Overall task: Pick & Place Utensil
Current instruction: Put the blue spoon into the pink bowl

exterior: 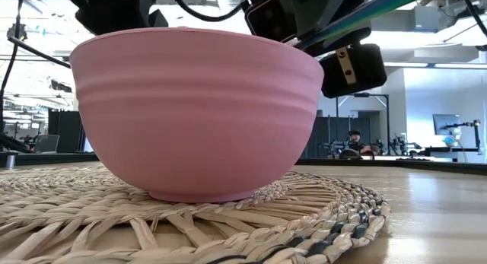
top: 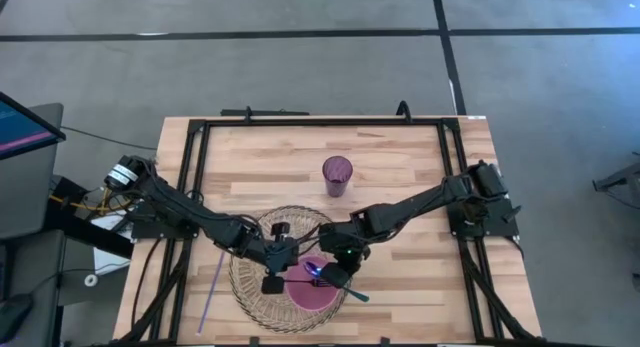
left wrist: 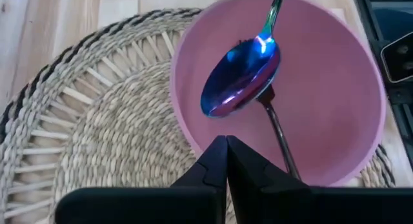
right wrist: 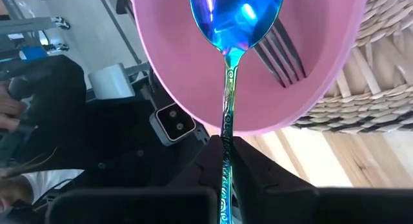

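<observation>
- Right gripper point(right wrist: 224, 161) over near rim of pink bowl point(top: 312, 293), fingers pinched on handle of iridescent blue spoon point(right wrist: 227, 30); no visible gap beyond the handle's own thickness.
- Spoon head hangs above bowl interior, clear of bowl floor as far as can be judged; handle crosses rim toward right gripper.
- Fork point(right wrist: 279, 56) already lying inside bowl, tines partly under spoon head.
- Bowl seated on woven placemat point(top: 252, 287), toward table's front edge.
- Left gripper point(left wrist: 226, 161) shut, nothing held, hovering just beside bowl over placemat.
- Purple cup point(top: 337, 175) upright farther back on table; purple straw point(top: 211, 289) flat on wood beside placemat; neither involved.
- Step in hand, as judged: depositing spoon in bowl.
- To do well: lower until spoon head nearly meets bowl floor, then part fingers slowly; avoid dropping from height onto fork.
- Keep handle inside rim line, otherwise risk of tipping out.
- Withdraw upward, clear of rim and left arm.
</observation>
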